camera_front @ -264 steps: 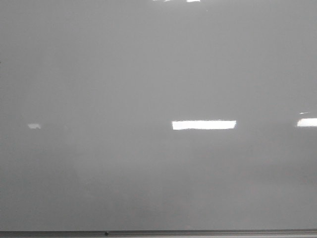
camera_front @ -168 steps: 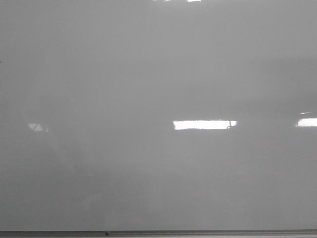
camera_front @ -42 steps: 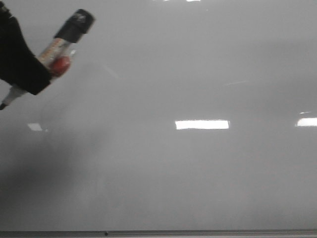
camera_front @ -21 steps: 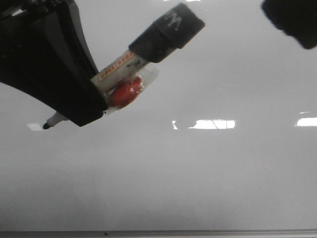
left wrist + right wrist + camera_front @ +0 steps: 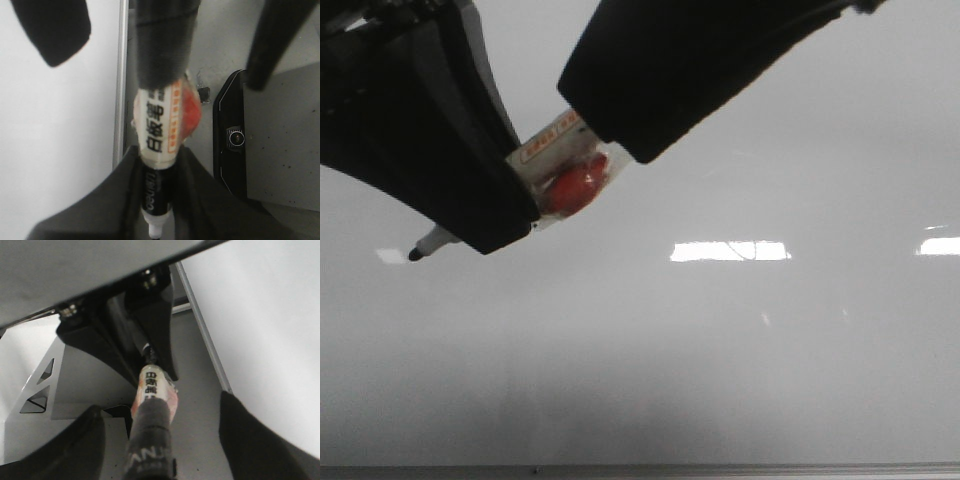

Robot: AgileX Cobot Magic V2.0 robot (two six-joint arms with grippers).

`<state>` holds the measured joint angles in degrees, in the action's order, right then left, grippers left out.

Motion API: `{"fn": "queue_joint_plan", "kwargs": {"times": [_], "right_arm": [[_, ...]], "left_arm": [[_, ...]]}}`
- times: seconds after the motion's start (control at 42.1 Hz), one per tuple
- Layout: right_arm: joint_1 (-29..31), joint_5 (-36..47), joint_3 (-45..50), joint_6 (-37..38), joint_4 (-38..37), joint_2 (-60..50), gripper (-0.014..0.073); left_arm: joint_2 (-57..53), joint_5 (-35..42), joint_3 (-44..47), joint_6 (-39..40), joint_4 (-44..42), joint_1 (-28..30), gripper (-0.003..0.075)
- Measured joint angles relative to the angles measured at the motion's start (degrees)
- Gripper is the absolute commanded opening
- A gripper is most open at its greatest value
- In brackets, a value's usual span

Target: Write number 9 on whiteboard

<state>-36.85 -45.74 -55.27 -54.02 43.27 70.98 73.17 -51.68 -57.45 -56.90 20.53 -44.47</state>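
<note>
The whiteboard [image 5: 720, 350] fills the front view, glossy and grey-white; no number 9 shows on it. My left gripper [image 5: 505, 205] is shut on a marker [image 5: 555, 140] with a white and orange label and a red patch. The marker's bare tip [image 5: 417, 253] points down-left, close over the board. My right gripper [image 5: 630, 140] reaches in from the upper right and hides the marker's black cap end. In the right wrist view its fingers [image 5: 65, 450] stand open on either side of the cap [image 5: 150, 440]. In the left wrist view the marker [image 5: 160, 135] sits between my closed jaws.
Bright light reflections [image 5: 730, 250] lie on the board. The metal edge strip [image 5: 120, 100] runs beside a grey surface holding a black device [image 5: 232, 135]. A white bracket with triangular cut-outs [image 5: 40, 385] shows in the right wrist view.
My left gripper came in from the left with the marker and now holds still. My right gripper has moved in from the upper right and now straddles the cap.
</note>
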Motion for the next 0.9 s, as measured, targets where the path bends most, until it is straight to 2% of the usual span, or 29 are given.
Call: {"fn": "queue_joint_plan", "kwargs": {"times": [0.048,0.262,0.357,0.404,0.452,0.594,0.642,0.761,0.903], "right_arm": [[0.0,0.13,-0.2,-0.1,0.13,0.85,0.035],[0.0,-0.26,-0.25,-2.44,3.22,3.07,0.0179],[0.0,-0.27,-0.25,-3.0,3.66,3.44,0.0025],[0.0,-0.27,-0.25,-3.08,3.66,3.44,-0.0064],[0.0,-0.27,-0.25,-3.08,3.66,3.44,-0.0065],[0.0,-0.01,-0.29,-3.23,3.75,3.44,-0.0066],[0.11,-0.22,-0.38,-3.23,3.89,3.44,-0.0066],[2.22,-0.47,0.28,-3.36,4.07,1.61,-0.0066],[7.38,-0.37,3.36,-3.4,4.16,-0.28,-0.0066]], "left_arm": [[0.0,0.0,0.0,0.0,0.0,0.0,-0.0011],[0.0,0.6,0.0,0.0,0.0,0.0,-0.0008],[0.0,0.72,0.0,0.33,0.0,0.0,0.0026],[0.0,0.72,0.0,0.77,0.0,0.0,0.0093],[0.0,0.72,0.0,0.9,0.0,0.0,0.0172],[0.0,0.72,0.0,2.83,-0.11,0.0,0.0477],[0.0,1.71,0.0,4.46,0.04,0.42,0.0526],[-0.78,2.56,0.0,10.22,0.04,3.95,0.0489],[-5.52,0.96,0.53,13.53,0.04,8.92,0.0384]]}}
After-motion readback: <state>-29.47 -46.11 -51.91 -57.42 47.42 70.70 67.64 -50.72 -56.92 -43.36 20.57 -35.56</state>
